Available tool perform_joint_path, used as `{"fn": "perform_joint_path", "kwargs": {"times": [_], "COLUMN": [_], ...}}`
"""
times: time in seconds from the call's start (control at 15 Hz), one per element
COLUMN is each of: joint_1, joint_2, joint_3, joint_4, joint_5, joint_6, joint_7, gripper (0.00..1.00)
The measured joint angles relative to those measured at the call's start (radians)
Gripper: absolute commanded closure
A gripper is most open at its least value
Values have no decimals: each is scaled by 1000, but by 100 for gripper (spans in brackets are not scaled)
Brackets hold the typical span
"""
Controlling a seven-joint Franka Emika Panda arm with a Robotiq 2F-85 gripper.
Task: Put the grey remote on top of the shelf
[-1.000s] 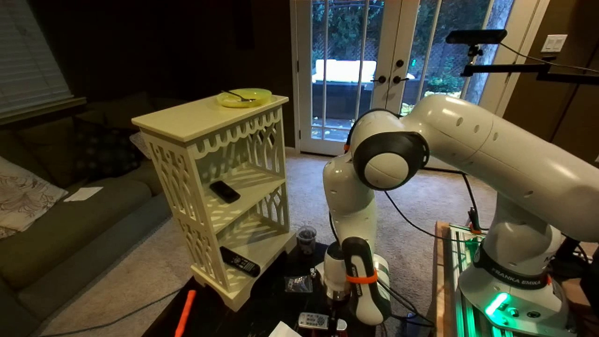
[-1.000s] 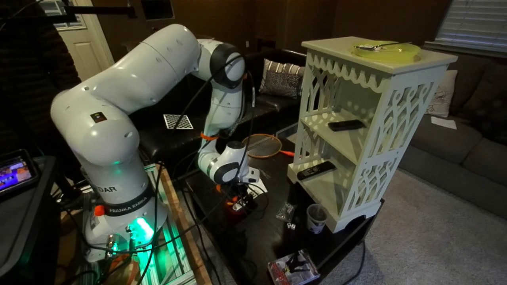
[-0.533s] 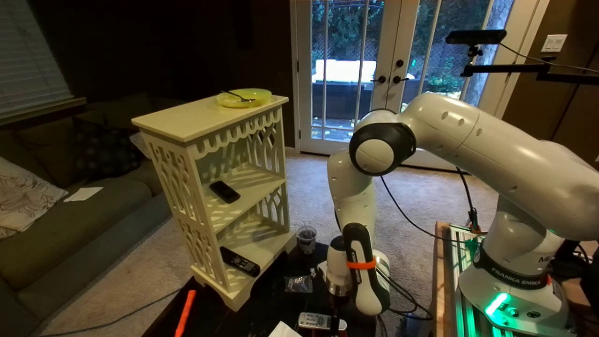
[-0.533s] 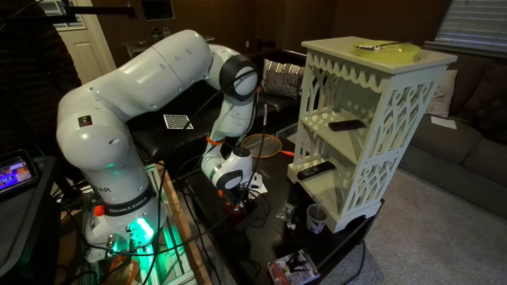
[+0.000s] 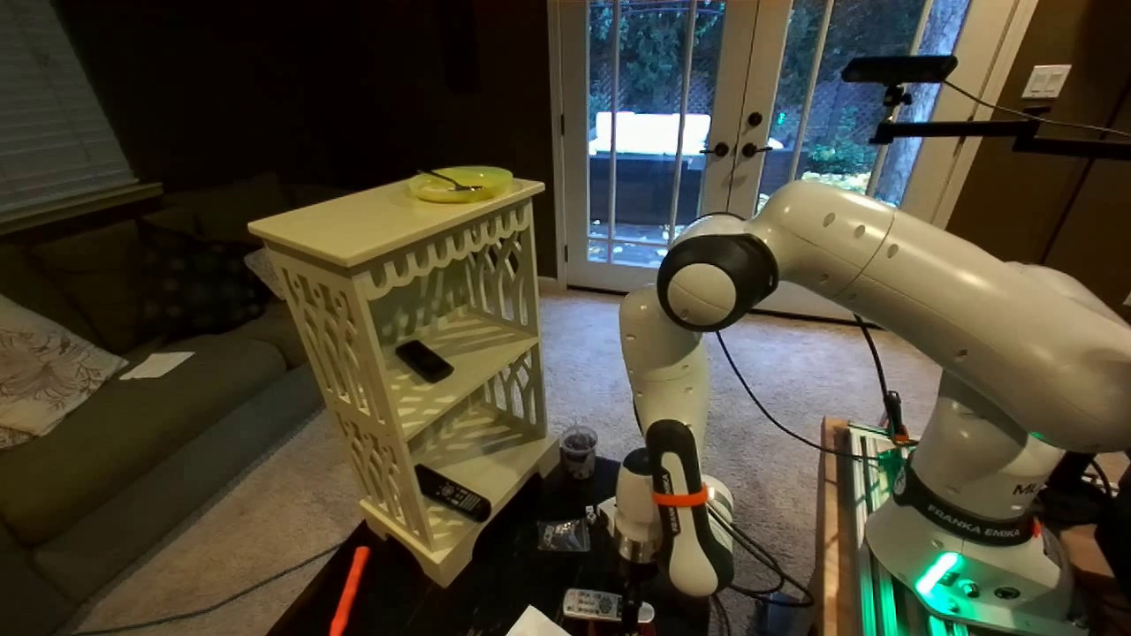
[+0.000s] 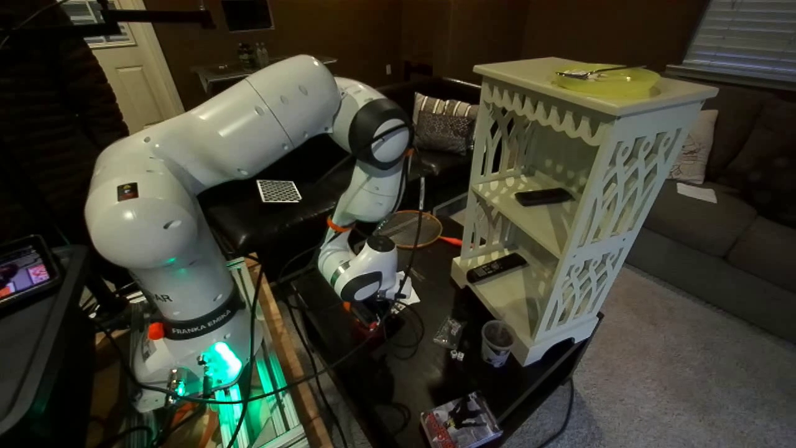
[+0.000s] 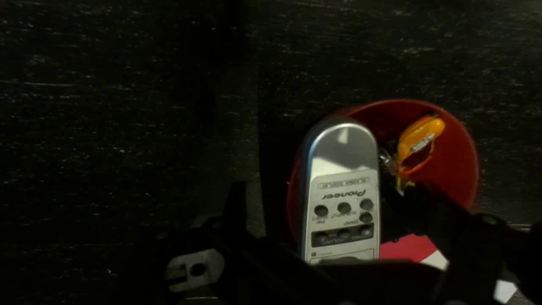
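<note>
The grey remote (image 7: 345,195) lies across a red round container (image 7: 459,169) on the dark table, seen from above in the wrist view. It also shows in an exterior view (image 5: 592,605) at the bottom. My gripper (image 7: 317,190) is open and low over it, with one finger on each side. A gap shows between the left finger and the remote; the right finger is very close to its edge, and I cannot tell if it touches. The remote's lower end is hidden by the gripper. The cream-white shelf (image 5: 349,225) stands upright, also in an exterior view (image 6: 516,76).
A yellow plate (image 5: 482,187) with a fork sits on the shelf top. Black remotes (image 5: 426,360) (image 5: 452,495) lie on the lower tiers. A cup (image 6: 497,345), a small plastic bag (image 6: 449,333), a game case (image 6: 460,423) and a racket (image 6: 410,229) are on the table.
The arm has shifted a little, its elbow moving toward the shelf and slightly down. The hand has moved only slightly. The remote stays in place.
</note>
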Motion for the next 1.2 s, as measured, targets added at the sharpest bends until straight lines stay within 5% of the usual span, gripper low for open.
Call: {"fn": "perform_joint_path", "kwargs": {"times": [0.67, 1.2], "joint_1": [11, 52], "joint_2": [32, -35], "joint_3": [-1, -23], "joint_4": [35, -24], "joint_5": [0, 6], "joint_6": [0, 0], "joint_7": [-2, 0], "gripper": [77, 78]}}
